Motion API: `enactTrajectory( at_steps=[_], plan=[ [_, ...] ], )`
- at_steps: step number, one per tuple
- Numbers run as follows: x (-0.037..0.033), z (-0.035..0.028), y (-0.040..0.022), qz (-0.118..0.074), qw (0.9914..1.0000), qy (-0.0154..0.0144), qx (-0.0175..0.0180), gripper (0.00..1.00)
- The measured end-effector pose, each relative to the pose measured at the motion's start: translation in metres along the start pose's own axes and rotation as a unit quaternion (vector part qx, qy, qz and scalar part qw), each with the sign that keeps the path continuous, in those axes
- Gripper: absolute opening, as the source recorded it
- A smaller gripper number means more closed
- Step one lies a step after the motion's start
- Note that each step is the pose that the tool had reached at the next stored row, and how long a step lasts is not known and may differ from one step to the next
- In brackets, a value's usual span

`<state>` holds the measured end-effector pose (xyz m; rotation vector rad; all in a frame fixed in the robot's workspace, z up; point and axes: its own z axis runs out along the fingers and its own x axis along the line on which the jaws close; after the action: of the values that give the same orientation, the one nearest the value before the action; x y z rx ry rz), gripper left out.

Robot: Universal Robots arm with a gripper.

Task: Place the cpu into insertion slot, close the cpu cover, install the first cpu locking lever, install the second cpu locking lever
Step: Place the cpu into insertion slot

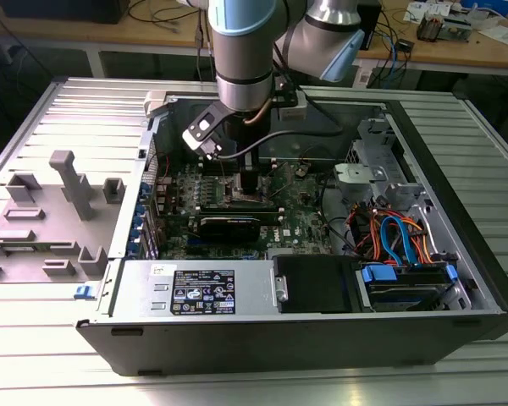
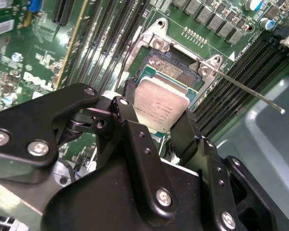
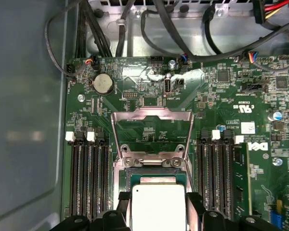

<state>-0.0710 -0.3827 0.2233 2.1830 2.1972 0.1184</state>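
In the exterior view the gripper is seen inside the computer case. In the second wrist view the cpu is gripped by the jaws over the insertion slot. In the first wrist view the cpu cover is seen open.

soft, even light fell from overhead in the exterior view, leaving the ribbed table bright and the open computer case dimmer inside, shadowed beneath the arm. in both wrist views the cpu glowed pale. the cpu cover carried white glare, and the gripper read near-black with small glints on its screws.
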Motion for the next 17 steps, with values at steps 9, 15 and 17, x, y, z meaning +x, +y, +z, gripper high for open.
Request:
enactTrajectory(
  at_steps=[9, 15, 17],
  plan=[
    [0.0023, 0.0083, -0.0015, 0.000, 1.00000, -0.0002, 0.0000, 0.54],
    [0.0023, 0.0111, -0.0019, 0.000, 1.00000, -0.0001, 0.0000, 0.54],
    [0.0024, 0.0124, -0.0020, 0.000, 1.00000, -0.0001, 0.0000, 0.54]
  ],
)
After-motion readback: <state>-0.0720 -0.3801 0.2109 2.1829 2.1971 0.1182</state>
